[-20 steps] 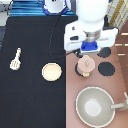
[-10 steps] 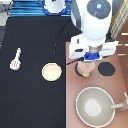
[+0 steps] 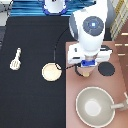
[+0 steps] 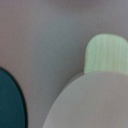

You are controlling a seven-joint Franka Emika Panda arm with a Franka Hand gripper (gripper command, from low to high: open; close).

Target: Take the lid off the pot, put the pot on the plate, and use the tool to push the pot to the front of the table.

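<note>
My gripper (image 3: 87,66) hangs over the brownish-pink stove counter, directly above the pot (image 3: 86,73), whose tan edge just peeks out under the hand. In the wrist view the pale pink lid (image 4: 95,102) fills the lower part from very close, with a pale greenish tab (image 4: 107,52) beside it. The cream plate (image 3: 50,72) lies on the black table (image 3: 30,95) to the exterior view's left of the pot. Further left lies the white spatula tool (image 3: 16,59). Nothing shows as held.
A large grey-beige sink basin with a tap is set in the counter toward the exterior view's bottom. A black burner (image 3: 106,69) is just right of the pot; a dark burner edge (image 4: 10,102) shows in the wrist view.
The arm has shifted toward the exterior view's bottom and come down over the pot, which is now mostly covered by the hand. Plate, tool and basin have not moved.
</note>
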